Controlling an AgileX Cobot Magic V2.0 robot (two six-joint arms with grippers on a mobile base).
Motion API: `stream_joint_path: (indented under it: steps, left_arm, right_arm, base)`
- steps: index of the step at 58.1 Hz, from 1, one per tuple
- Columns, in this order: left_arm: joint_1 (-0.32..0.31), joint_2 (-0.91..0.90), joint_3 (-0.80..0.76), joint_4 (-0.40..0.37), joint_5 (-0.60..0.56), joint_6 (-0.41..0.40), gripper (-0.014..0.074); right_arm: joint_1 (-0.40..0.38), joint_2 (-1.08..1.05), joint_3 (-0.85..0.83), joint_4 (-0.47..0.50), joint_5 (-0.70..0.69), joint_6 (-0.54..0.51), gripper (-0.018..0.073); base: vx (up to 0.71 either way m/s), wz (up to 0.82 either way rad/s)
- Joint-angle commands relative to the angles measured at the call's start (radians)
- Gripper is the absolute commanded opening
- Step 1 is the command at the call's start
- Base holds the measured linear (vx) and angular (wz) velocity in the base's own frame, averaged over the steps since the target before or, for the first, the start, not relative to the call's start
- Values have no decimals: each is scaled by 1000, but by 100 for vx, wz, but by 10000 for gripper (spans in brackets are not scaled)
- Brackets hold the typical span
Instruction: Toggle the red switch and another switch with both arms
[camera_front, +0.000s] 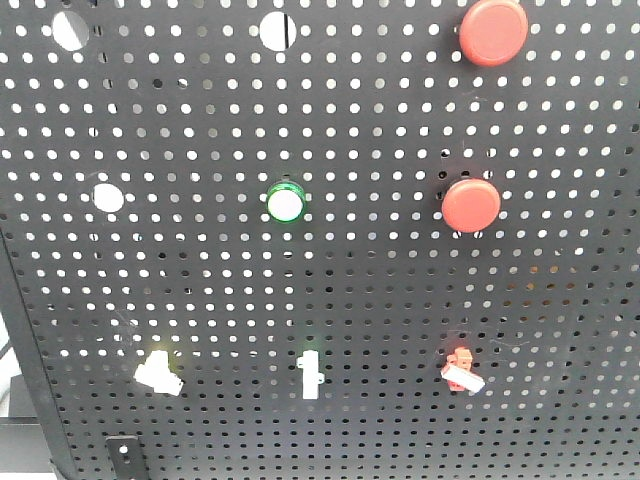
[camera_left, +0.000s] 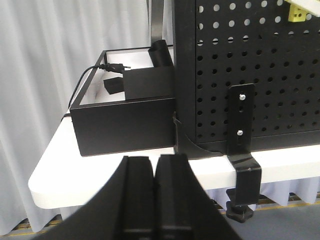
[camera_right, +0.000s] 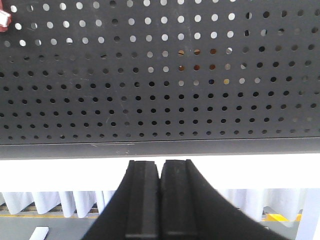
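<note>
a: where do the switches sit?
b: low on the pegboard (camera_front: 215, 290). the red switch (camera_front: 461, 370) is at the right and the pale yellow switch (camera_front: 157, 372) at the left, well apart.
a: how will they handle?
b: probably small, rigid and snappy. nudge the lever tip, don't grip. the red lever slants down-right.
a: pincers?
b: the left pincer (camera_left: 155, 200) and right pincer (camera_right: 160, 200) are both pressed together, empty.
</note>
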Motion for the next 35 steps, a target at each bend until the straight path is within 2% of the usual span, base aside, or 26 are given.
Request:
stream_joint_path:
  steps: [1, 24, 29, 35]
  left_arm:
    - [1, -7, 19, 0, -75, -6, 2]
    - [1, -7, 19, 0, -128, -7, 2]
    - [1, -7, 19, 0, -183, -9, 2]
    - [0, -7, -20, -24, -362, -76, 2]
  right_arm:
    - [-7, 17, 4, -3, -84, -5, -6]
    - [-7, 17, 4, -3, -189, -5, -6]
    - [-7, 17, 4, -3, -258, -5, -6]
    - [-7, 17, -32, 2, -384, 23, -6]
  base:
    - [0, 0]
    - [0, 0]
    - [0, 0]
    - [0, 0]
